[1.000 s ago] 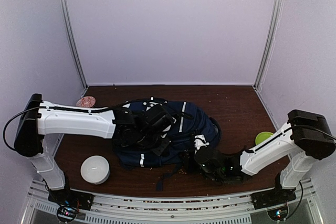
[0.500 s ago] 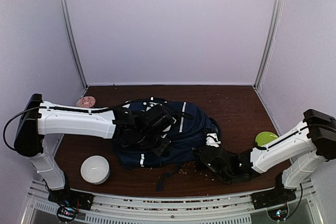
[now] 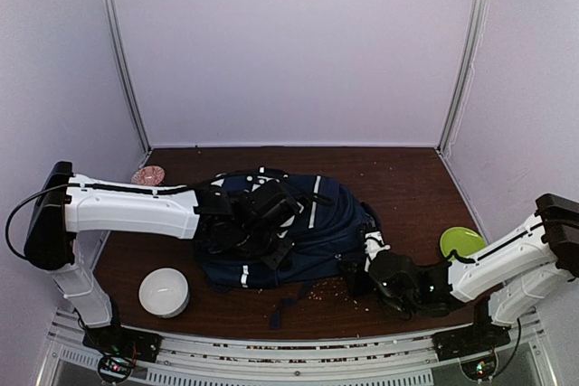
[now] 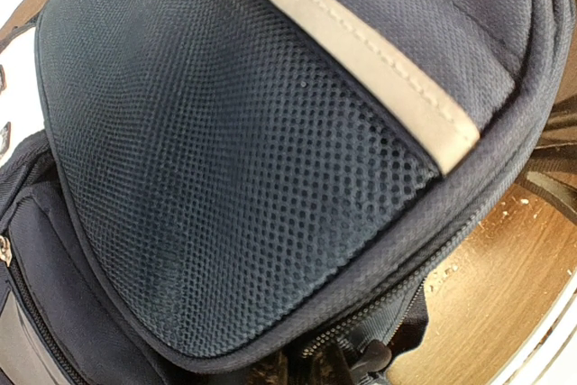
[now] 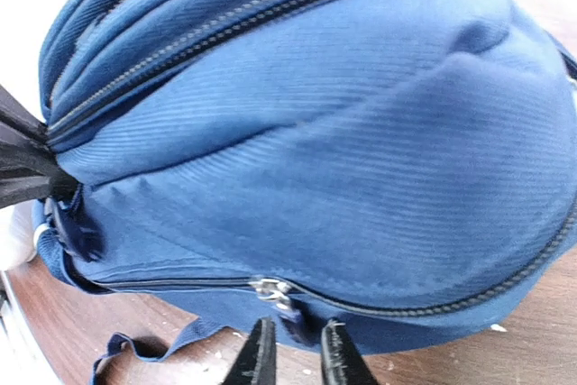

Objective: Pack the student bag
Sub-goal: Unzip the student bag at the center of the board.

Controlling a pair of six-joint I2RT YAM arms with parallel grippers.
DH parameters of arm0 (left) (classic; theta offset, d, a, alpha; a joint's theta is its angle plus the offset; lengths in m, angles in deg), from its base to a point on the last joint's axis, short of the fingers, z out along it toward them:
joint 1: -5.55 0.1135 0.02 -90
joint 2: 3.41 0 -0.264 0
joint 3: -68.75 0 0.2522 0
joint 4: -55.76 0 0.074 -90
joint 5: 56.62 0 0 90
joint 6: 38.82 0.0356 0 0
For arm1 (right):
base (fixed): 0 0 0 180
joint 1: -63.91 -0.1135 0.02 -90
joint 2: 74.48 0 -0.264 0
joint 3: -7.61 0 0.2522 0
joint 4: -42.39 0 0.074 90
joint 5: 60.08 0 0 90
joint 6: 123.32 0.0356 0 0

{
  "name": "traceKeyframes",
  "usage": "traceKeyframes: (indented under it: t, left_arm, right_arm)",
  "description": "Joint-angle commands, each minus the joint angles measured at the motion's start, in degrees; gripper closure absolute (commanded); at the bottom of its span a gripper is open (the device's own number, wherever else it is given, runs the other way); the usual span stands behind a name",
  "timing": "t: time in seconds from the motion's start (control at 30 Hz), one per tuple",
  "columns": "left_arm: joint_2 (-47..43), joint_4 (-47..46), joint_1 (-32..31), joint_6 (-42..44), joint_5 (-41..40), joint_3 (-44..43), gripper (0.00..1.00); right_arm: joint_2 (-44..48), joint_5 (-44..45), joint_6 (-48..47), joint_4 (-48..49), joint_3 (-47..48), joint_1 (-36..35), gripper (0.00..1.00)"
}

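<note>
Left claw (image 3: 268,203) rests closed atop the bag (image 3: 330,223). Right claw (image 5: 296,349), nearly closed, pinches the zip pull (image 5: 288,313) at the bag's lower edge.

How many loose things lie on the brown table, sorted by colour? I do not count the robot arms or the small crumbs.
Navy: 1, the large dark navy fabric backpack
White: 1, the white round container
Pink: 1, the small pink round dish
Green: 1, the flat green round plate
Total: 4
</note>
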Motion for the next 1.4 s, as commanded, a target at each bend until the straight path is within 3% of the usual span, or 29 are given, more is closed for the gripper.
traceKeyframes:
  t: [0.0,0.13,0.3,0.4,0.87,1.13,1.37]
  left_arm:
    - [0.06,2.28,-0.07,-2.46,0.50,0.70,1.00]
    - [-0.17,2.29,-0.08,-2.44,0.38,0.98,1.00]
    - [-0.37,2.24,-0.07,-2.35,0.47,0.97,1.00]
    - [-0.39,2.28,-0.08,-2.41,0.38,1.00,1.00]
    - [-0.73,2.26,-0.06,-2.18,0.25,1.47,1.00]
    - [-1.09,2.28,-0.07,-2.16,0.04,1.85,1.00]
    - [-1.84,2.81,-0.07,-2.20,-1.07,2.67,1.00]
  right_arm:
    - [-0.84,-2.33,-2.66,3.59,-0.35,0.30,0.86]
    - [-0.66,-2.73,-3.83,3.50,-0.31,0.31,0.88]
    - [-1.88,-0.93,-3.50,-0.98,2.02,0.29,0.73]
    - [-3.31,1.37,-2.06,-5.31,4.06,0.31,0.72]
    - [-5.30,1.28,-2.46,-4.21,5.31,0.47,0.99]
    - [-2.47,1.16,-3.20,-4.18,3.51,0.48,1.00]
    - [2.06,5.40,-1.27,-11.93,2.80,0.54,1.00]
